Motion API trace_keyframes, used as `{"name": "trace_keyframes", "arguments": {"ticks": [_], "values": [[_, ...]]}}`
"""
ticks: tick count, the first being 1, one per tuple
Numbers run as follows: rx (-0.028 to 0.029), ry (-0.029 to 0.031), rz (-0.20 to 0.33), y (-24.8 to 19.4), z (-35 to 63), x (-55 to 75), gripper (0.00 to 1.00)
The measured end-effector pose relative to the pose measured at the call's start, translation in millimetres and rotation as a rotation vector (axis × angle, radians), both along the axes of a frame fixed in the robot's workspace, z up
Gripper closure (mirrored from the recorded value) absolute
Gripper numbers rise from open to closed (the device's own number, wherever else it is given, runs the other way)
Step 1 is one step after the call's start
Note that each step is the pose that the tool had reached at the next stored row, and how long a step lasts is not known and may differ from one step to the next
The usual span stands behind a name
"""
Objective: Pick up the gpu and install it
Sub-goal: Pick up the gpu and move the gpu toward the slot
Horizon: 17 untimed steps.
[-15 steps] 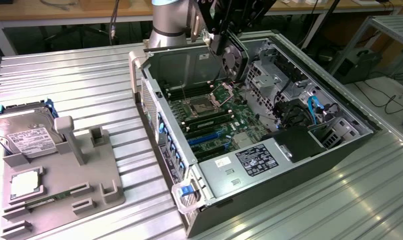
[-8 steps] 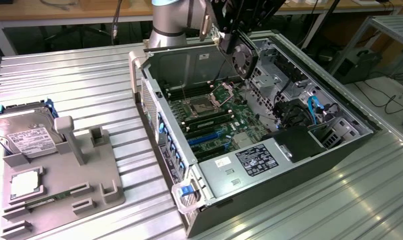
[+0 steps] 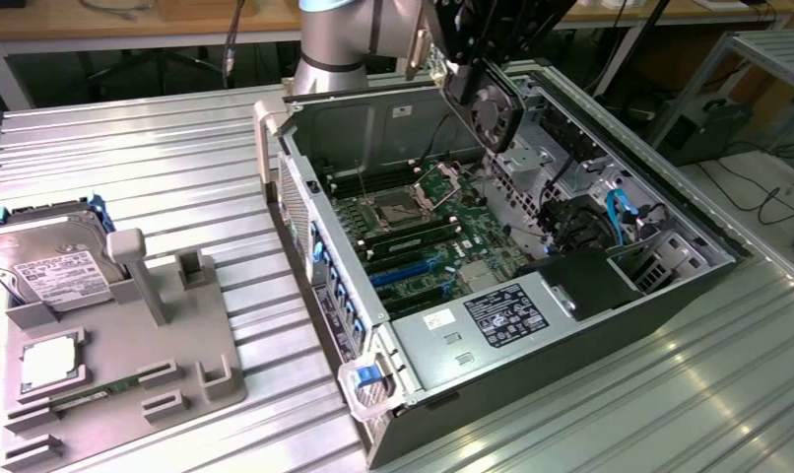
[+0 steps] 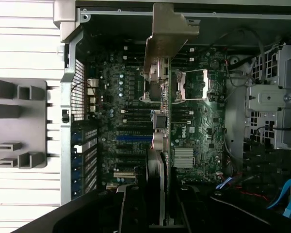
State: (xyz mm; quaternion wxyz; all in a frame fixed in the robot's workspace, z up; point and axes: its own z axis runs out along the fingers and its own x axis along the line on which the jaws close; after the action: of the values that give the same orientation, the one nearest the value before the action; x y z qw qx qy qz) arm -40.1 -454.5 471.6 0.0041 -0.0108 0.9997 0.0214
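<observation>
Pinching the gpu [image 3: 492, 106] by one edge, my gripper [image 3: 483, 51] holds it upright, well above the open computer case [image 3: 411, 340], so I judge the card clears the walls and drive cages. In the wrist view its silver bracket [image 4: 167, 34] points at a side wall and the card lies crosswise to the blue slot [image 4: 133, 137], so it is not yet lined up. The grey holder [image 3: 173, 325] sits apart on the counter [image 3: 134, 148].
</observation>
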Motion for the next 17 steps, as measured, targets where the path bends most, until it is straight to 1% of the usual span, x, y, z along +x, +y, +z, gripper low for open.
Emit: {"name": "trace_keyframes", "arguments": {"ticks": [8,12,17], "values": [[0.0000,0.0000,0.000,0.0,-0.4,22.0,0.72],[0.0001,-0.0006,0.000,0.0,-0.9,27.2,0.72],[0.0000,-0.0008,0.000,0.0,-1.0,27.7,0.72]]}}
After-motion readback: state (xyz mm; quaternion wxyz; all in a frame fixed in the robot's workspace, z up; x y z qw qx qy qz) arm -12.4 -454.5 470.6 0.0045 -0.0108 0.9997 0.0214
